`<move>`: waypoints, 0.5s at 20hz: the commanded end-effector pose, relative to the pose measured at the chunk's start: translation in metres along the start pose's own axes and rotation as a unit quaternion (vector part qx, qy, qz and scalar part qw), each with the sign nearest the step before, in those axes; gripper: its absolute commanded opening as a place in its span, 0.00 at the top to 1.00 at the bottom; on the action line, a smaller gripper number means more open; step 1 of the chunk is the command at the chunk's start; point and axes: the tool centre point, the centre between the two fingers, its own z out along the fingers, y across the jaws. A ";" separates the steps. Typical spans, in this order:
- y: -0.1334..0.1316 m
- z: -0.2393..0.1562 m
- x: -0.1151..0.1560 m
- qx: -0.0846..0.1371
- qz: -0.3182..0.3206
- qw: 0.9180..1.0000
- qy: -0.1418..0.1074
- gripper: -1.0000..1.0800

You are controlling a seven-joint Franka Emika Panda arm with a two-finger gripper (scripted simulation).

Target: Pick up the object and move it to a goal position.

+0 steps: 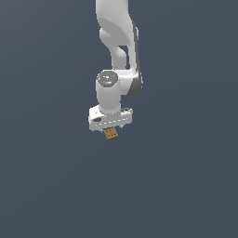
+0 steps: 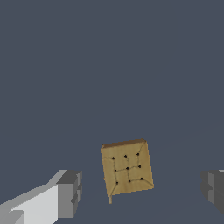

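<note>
Arm points straight down, gripper [image 1: 110,128] spread wide around block [image 1: 111,134], pads [image 2: 70,193] clear of it.

The arm [image 1: 122,44] hangs vertical, its hand [image 2: 141,192] spread wide.

A simulated test scene, not a real room: flat slate-grey fills both views with no walls, furniture or visible horizon. The white arm [image 1: 116,60] is smoothly rendered with plain shading, and the surface below is perhaps a tabletop, though nothing marks its edge.
</note>
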 end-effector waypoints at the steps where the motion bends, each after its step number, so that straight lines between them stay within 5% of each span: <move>1: 0.000 0.012 -0.010 0.001 -0.024 1.000 -0.002 0.04; 10: 0.000 0.037 -0.032 0.005 -0.072 0.997 -0.006 0.04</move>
